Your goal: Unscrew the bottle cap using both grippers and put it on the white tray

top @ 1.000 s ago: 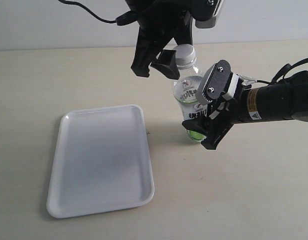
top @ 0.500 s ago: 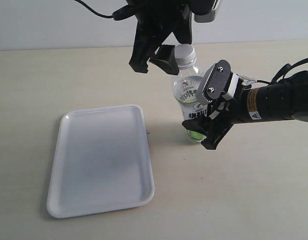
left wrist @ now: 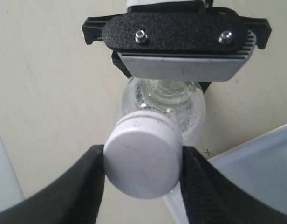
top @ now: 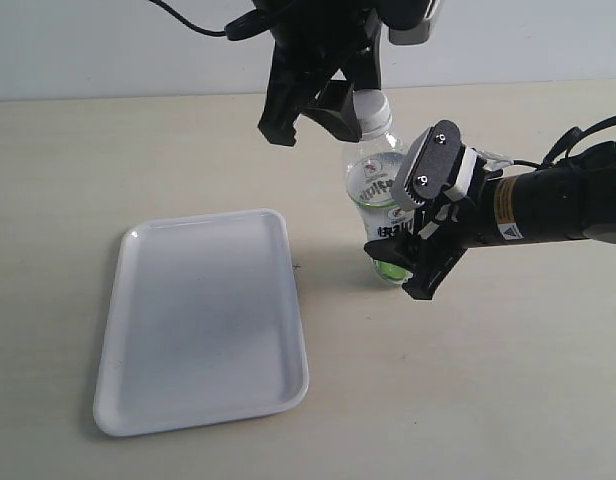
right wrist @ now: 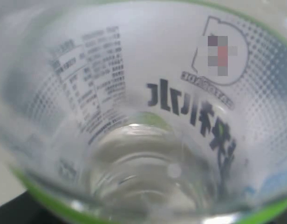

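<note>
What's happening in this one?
The right gripper clamps the upright bottle around its label. The left gripper, reaching from above, has its fingers closed on both sides of the bottle cap, which sits on the neck, not yet unscrewed. The white tray lies beside the bottle, without the cap.

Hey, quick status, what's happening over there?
Left gripper pinching cap. Right gripper clamping bottle. Cap on; nothing blocking way to tray.
</note>
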Action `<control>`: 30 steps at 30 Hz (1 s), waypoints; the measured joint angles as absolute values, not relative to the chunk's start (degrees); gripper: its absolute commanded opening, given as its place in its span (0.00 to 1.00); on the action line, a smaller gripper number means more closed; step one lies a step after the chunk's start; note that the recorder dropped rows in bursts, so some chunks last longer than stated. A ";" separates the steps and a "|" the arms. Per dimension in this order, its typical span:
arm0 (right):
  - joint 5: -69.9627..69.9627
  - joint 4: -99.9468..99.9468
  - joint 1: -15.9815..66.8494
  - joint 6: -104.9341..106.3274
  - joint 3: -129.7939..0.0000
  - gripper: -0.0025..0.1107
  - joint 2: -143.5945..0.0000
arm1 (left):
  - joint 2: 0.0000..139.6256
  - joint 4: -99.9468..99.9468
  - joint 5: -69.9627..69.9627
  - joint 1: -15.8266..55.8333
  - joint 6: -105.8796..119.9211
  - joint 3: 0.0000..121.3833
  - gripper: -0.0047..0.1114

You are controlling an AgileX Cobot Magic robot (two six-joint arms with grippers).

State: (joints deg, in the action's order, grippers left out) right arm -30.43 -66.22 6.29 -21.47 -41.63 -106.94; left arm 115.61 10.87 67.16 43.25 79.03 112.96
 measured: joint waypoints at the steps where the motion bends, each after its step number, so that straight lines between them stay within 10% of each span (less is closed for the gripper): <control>1: -30.43 -66.22 6.29 -21.47 -41.63 0.02 -106.94 | 115.61 10.87 67.16 43.25 79.03 112.96 0.04; 30: -30.43 -65.86 6.29 -21.90 -41.63 0.02 -106.94 | 115.61 13.98 66.22 43.05 22.82 112.83 0.04</control>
